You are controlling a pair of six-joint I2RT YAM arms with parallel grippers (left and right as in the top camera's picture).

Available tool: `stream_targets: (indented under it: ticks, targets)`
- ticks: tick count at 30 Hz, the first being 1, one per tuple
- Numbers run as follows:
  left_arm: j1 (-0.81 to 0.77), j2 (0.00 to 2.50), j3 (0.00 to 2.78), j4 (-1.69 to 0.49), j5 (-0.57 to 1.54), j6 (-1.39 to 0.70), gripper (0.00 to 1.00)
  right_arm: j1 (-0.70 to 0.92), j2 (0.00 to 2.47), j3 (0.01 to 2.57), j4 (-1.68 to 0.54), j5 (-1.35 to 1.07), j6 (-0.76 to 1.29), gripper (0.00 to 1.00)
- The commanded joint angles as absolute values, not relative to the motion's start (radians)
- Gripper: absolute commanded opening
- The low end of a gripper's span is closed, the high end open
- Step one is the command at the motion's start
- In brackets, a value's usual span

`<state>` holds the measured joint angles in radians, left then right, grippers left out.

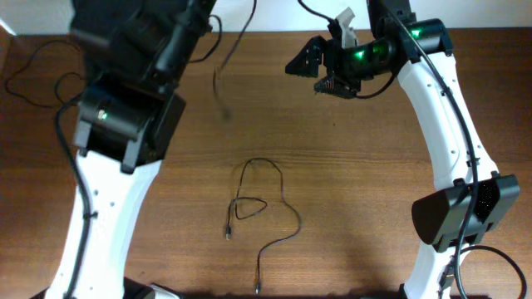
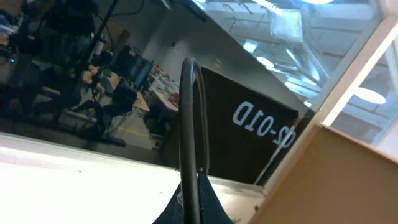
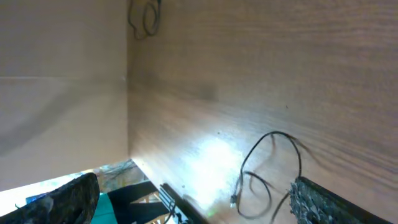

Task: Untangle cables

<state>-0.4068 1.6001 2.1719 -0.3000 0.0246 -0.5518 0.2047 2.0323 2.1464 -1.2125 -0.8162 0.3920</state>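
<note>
Wooden table [image 1: 349, 166] bears one looped cable [image 1: 262, 203] at centre. Left gripper [image 2: 191, 202], aloft, pinches a second cable [image 2: 188, 112]; right gripper [image 1: 314, 73] hovers with jaws spread wide.

We're seeing white shells covering both arms: left arm [image 1: 90, 220], right arm [image 1: 445, 116]. Black joint housings [image 1: 125, 124] are capping the links, and green LEDs [image 1: 359, 56] are glowing on them. Thick black wires [image 1: 462, 124] are running along the right shell and looping out at its base. Small dark screws [image 1: 96, 196] are dotting the left shell. Right fingers [image 3: 323, 202] are showing dark, knurled faces.
</note>
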Motion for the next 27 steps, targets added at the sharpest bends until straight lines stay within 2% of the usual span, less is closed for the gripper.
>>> stream_targets:
  ticks: [1,6,13,17,21,25,27]
  targets:
    - [-0.403,1.574,2.180,-0.327,0.015,-0.459,0.01,0.201,2.037,2.145,-1.224,-0.742,0.370,0.98]
    - [-0.403,1.576,2.180,-0.517,-0.053,-0.340,0.01,0.201,2.037,2.145,-1.233,-0.699,0.370,0.98]
    - [-0.388,1.578,2.180,-0.761,-0.315,-0.196,0.00,0.201,2.037,2.145,-1.279,-0.647,0.370,0.98]
    - [-0.298,1.588,2.180,-0.855,-0.363,-0.184,0.00,0.201,2.037,2.145,-1.306,-0.638,0.370,0.98]
    - [-0.120,1.623,2.180,-0.975,-0.363,-0.184,0.00,0.202,2.037,2.145,-1.310,-0.638,0.370,0.98]
    - [-0.024,1.655,2.180,-1.023,-0.363,-0.184,0.00,0.202,2.037,2.145,-1.310,-0.638,0.370,0.99]
    - [0.015,1.676,2.180,-1.045,-0.363,-0.184,0.04,0.202,2.037,2.145,-1.310,-0.638,0.370,0.98]
